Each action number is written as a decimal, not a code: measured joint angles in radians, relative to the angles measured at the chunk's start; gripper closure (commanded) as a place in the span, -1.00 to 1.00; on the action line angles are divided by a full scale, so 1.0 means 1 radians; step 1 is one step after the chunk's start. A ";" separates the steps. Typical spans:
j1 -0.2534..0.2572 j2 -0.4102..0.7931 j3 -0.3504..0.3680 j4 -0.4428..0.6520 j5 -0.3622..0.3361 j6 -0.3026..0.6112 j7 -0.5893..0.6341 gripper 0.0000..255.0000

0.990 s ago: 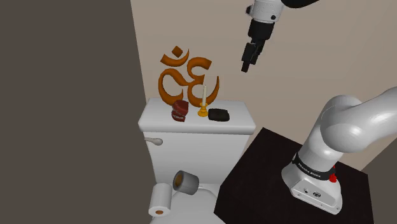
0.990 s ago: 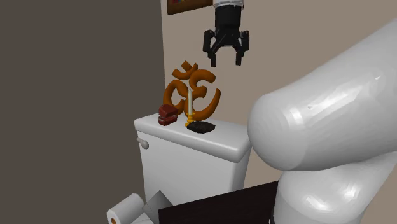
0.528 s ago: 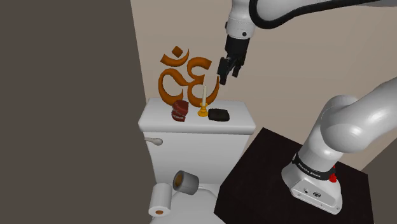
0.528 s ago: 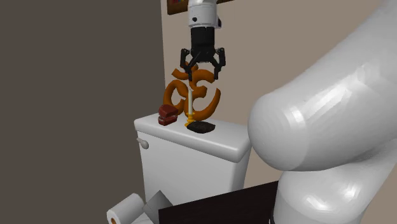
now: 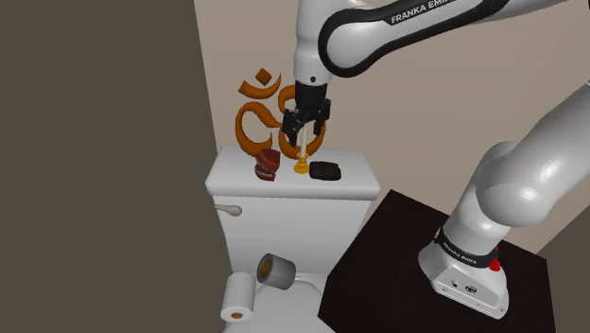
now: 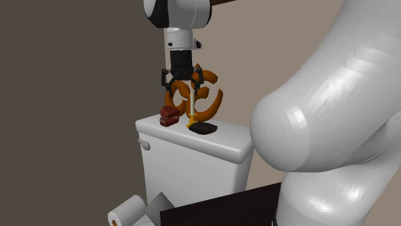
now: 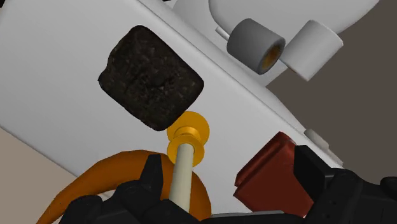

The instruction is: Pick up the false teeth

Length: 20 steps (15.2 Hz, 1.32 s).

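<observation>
Dark red false teeth (image 5: 268, 165) sit on the white toilet tank lid (image 5: 236, 172), just beside the candlestick (image 5: 302, 157) and untouched.
The black gripper (image 5: 299, 140) hangs over the candlestick, fingers spread apart and clasping nothing, with the candle rising between them. A dark rough block (image 5: 327, 170) lies on the candlestick's other side, and an orange om-shaped ornament (image 5: 253, 118) stands behind it.

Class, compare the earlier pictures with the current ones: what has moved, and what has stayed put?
The gripper has come down and towards the shoulder view's left, now over the candle, fingers open, holding nothing. The false teeth, black lump and orange ornament on the toilet tank have not moved.
</observation>
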 measured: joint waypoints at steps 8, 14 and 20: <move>0.000 0.303 0.072 0.179 -0.077 0.095 0.241 -1.00; 0.003 0.357 0.073 0.159 -0.100 0.164 0.272 -1.00; 0.005 0.376 0.073 0.143 -0.111 0.200 0.282 1.00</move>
